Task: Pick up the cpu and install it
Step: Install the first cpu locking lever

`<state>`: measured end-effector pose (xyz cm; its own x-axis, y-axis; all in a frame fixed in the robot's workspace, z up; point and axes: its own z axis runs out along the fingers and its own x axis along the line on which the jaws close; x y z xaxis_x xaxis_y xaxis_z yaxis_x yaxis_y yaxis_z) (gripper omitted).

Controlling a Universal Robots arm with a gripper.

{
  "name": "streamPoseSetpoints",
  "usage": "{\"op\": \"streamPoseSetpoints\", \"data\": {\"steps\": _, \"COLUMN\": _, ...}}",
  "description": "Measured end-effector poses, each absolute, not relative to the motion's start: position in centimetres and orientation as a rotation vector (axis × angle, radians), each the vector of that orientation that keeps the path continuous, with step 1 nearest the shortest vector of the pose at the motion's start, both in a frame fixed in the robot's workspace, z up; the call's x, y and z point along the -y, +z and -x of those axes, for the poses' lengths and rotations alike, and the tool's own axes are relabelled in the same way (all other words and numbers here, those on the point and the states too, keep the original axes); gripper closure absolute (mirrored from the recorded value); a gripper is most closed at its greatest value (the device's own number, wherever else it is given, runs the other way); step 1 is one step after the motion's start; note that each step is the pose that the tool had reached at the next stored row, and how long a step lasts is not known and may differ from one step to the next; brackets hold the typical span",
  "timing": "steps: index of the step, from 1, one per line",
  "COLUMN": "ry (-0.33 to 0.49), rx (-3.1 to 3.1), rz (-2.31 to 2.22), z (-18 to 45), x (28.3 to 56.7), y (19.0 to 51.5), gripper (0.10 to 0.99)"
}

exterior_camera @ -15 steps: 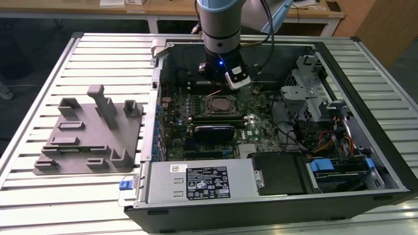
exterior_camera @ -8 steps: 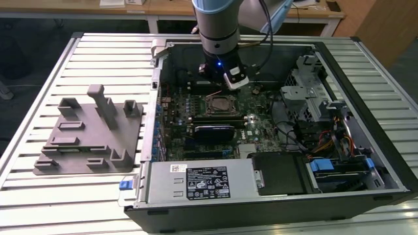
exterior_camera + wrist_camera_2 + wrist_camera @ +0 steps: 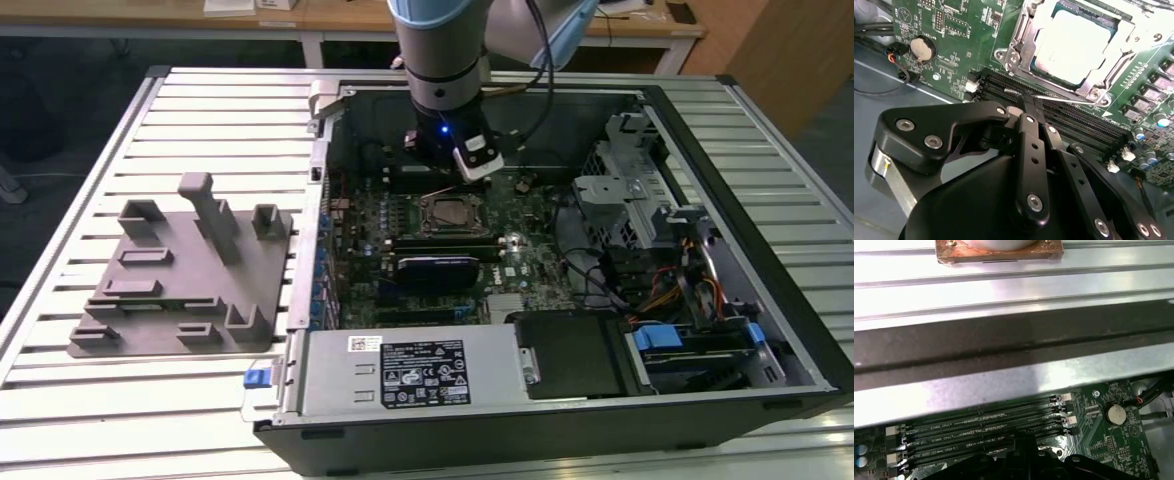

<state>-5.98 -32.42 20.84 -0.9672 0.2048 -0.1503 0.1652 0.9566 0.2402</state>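
"CPU1" can be read on the memory slots.

In the exterior view, a large black-and-white label (image 3: 424,372) and a small white sticker (image 3: 363,344) sit on the grey power supply (image 3: 334,390) at the lower middle of the frame. Tiny white lettering runs along the 4 memory slots (image 3: 979,432) in the first wrist view and across the green circuit board (image 3: 949,30) in the second wrist view.

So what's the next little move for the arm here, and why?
Probably move a little toward the socket's lever. The cpu already lies inside the socket's metal frame, and the gripper is shut on nothing, hanging low over the memory slots beside it. Staying low should let it work the lever.
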Motion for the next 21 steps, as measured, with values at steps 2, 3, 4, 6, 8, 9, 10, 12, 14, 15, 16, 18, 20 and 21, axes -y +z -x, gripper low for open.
{"op": "streamPoseSetpoints", "data": {"steps": 2, "ry": 0.332, "rx": -2.931, "rz": -0.281, "z": 6.0, "x": 32.4, "y": 20.7, "gripper": 0.980}}
{"op": "streamPoseSetpoints", "data": {"steps": 3, "ry": 0.330, "rx": -2.929, "rz": -0.281, "z": 6.0, "x": 32.4, "y": 20.7, "gripper": 0.980}}
{"op": "streamPoseSetpoints", "data": {"steps": 4, "ry": 0.328, "rx": -2.926, "rz": -0.282, "z": 6.1, "x": 32.4, "y": 20.6, "gripper": 0.980}}
{"op": "streamPoseSetpoints", "data": {"steps": 6, "ry": 0.325, "rx": -2.920, "rz": -0.285, "z": 6.1, "x": 32.4, "y": 20.4, "gripper": 0.980}}
{"op": "streamPoseSetpoints", "data": {"steps": 8, "ry": 0.325, "rx": -2.915, "rz": -0.287, "z": 6.2, "x": 32.4, "y": 20.2, "gripper": 0.980}}
{"op": "streamPoseSetpoints", "data": {"steps": 9, "ry": 0.325, "rx": -2.913, "rz": -0.288, "z": 6.2, "x": 32.4, "y": 20.1, "gripper": 0.980}}
{"op": "streamPoseSetpoints", "data": {"steps": 10, "ry": 0.325, "rx": -2.912, "rz": -0.289, "z": 6.2, "x": 32.4, "y": 20.1, "gripper": 0.980}}
{"op": "streamPoseSetpoints", "data": {"steps": 12, "ry": 0.324, "rx": -2.911, "rz": -0.290, "z": 6.4, "x": 32.4, "y": 20.0, "gripper": 0.980}}
{"op": "streamPoseSetpoints", "data": {"steps": 14, "ry": 0.324, "rx": -2.910, "rz": -0.292, "z": 6.5, "x": 32.4, "y": 19.9, "gripper": 0.980}}
{"op": "streamPoseSetpoints", "data": {"steps": 15, "ry": 0.324, "rx": -2.909, "rz": -0.293, "z": 6.6, "x": 32.4, "y": 19.9, "gripper": 0.980}}
{"op": "streamPoseSetpoints", "data": {"steps": 16, "ry": 0.324, "rx": -2.908, "rz": -0.295, "z": 6.6, "x": 32.4, "y": 19.8, "gripper": 0.980}}
{"op": "streamPoseSetpoints", "data": {"steps": 18, "ry": 0.322, "rx": -2.906, "rz": -0.297, "z": 6.7, "x": 32.4, "y": 19.7, "gripper": 0.980}}
{"op": "streamPoseSetpoints", "data": {"steps": 20, "ry": 0.319, "rx": -2.902, "rz": -0.300, "z": 6.7, "x": 32.4, "y": 19.5, "gripper": 0.980}}
{"op": "streamPoseSetpoints", "data": {"steps": 21, "ry": 0.317, "rx": -2.900, "rz": -0.301, "z": 6.7, "x": 32.4, "y": 19.4, "gripper": 0.980}}
